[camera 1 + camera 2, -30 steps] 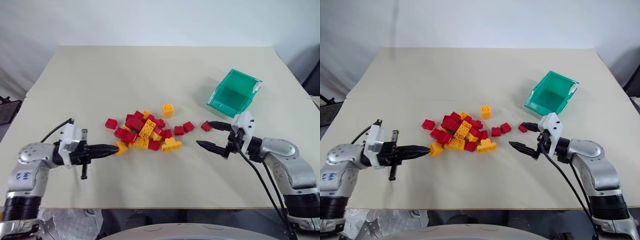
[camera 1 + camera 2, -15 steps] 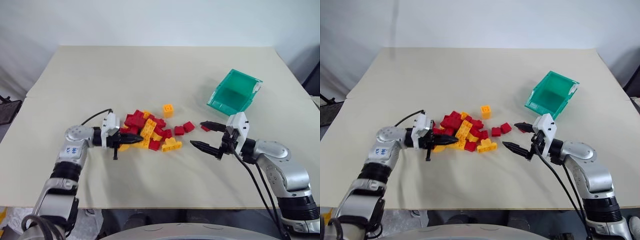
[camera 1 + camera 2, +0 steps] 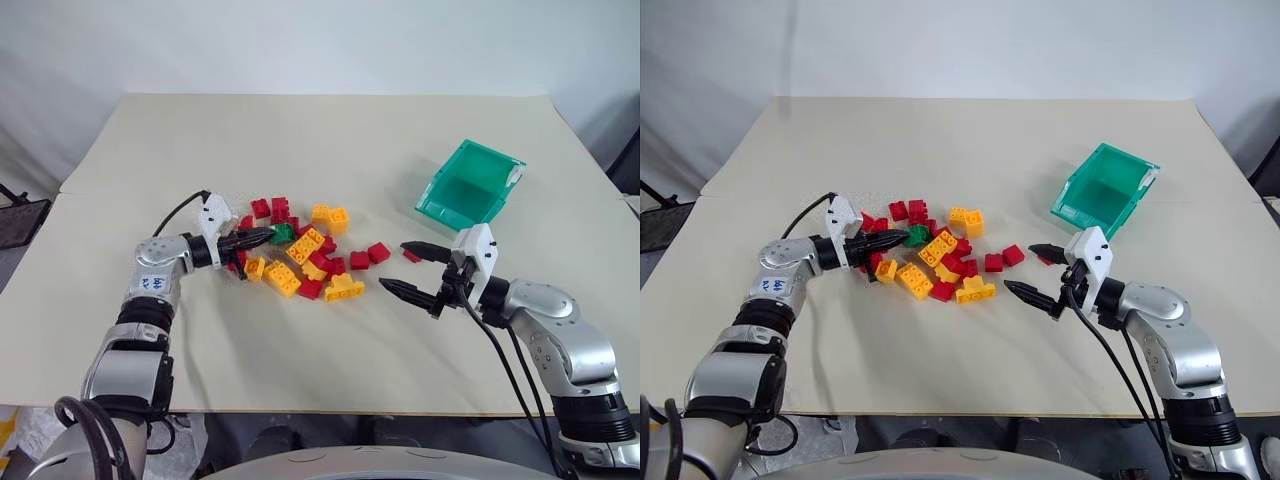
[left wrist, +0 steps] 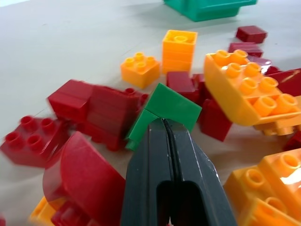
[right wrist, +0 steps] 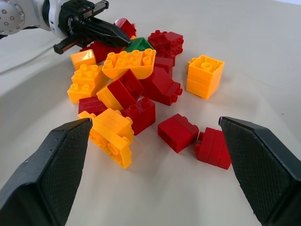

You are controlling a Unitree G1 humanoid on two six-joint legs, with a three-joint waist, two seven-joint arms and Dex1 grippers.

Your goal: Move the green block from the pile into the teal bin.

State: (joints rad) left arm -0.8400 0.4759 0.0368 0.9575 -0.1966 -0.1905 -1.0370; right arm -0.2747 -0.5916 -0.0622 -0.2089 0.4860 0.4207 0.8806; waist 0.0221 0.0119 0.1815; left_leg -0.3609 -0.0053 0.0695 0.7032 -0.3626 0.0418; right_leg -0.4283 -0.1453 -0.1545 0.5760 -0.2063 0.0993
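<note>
The left wrist cam gave the best look at the green block [image 4: 165, 111]: it sat tilted among red bricks, and the left gripper [image 4: 168, 127] had its two fingers pressed together with nothing between them, tips right against the block's near face. From the head cam you mostly just got a dab of green [image 3: 282, 233] at the tip of the left gripper [image 3: 266, 235], in the part of the pile [image 3: 300, 250] nearest the table's left edge.

The right wrist cam showed the pile from the other side, with a curved yellow brick [image 5: 129, 64] sitting just in front of the green one.

The left arm was stretched out low over the table, gripper about level and pointing across toward the right edge. The right gripper [image 3: 406, 269] was spread wide and empty, also roughly level, aimed back at the pile. The teal bin [image 3: 468, 189] sat tipped near the right edge, well apart from the bricks.
</note>
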